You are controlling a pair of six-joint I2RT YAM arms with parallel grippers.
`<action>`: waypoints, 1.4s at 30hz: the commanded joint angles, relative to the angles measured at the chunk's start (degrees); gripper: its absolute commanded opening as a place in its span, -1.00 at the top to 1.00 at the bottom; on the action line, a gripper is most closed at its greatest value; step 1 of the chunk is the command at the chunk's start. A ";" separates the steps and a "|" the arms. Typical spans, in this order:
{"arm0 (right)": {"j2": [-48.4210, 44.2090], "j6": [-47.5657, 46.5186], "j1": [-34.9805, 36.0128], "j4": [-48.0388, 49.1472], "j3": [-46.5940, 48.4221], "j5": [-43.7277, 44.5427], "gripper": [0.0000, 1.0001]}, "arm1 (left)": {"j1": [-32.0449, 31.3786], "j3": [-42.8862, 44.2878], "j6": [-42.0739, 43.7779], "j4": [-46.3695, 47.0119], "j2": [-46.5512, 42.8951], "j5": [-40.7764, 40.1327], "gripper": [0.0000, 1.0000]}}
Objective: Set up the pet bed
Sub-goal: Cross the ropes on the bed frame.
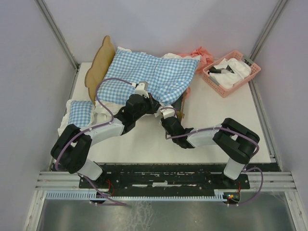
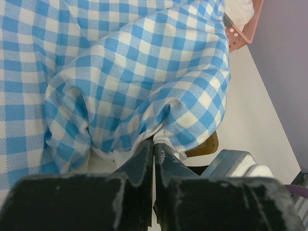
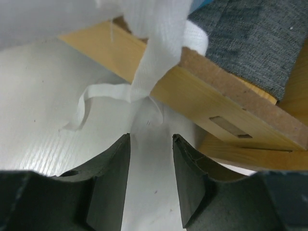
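Observation:
The pet bed's wavy wooden headboard (image 1: 100, 63) stands at the back left. The blue-and-white checked cushion (image 1: 154, 73) is draped over the frame and hides most of it. My left gripper (image 2: 154, 144) is shut on the cushion's white frill (image 2: 166, 137) at its near edge, with checked fabric (image 2: 120, 72) bunched above. My right gripper (image 3: 150, 139) is open with nothing between its fingers, low over the table beside the bed's light-wood side rail (image 3: 202, 103). The grey fabric base (image 3: 250, 43) shows above the rail, and a white frill strip (image 3: 154, 67) hangs over it.
A pink plastic basket (image 1: 232, 72) with white items stands at the back right. A pink cloth (image 1: 202, 54) lies behind the cushion. A small checked pillow (image 1: 79, 113) on white fabric lies at the left edge. Both arms meet near the cushion's front edge (image 1: 161, 108).

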 commanded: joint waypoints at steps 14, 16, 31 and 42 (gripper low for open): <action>9.52 11.30 -0.17 9.71 3.35 12.30 -0.01 | 1.57 1.56 -2.78 3.06 1.44 1.04 0.95; 10.73 11.86 -0.13 10.44 3.26 12.13 0.01 | 1.53 1.64 -2.86 3.02 1.73 0.74 0.95; -0.07 13.68 -0.06 -2.78 -2.54 11.07 0.96 | 1.56 1.46 -3.19 6.43 2.80 3.20 0.94; -15.38 13.97 -0.04 -9.88 -9.08 5.03 0.97 | 1.58 1.50 -1.66 11.30 3.08 9.33 0.92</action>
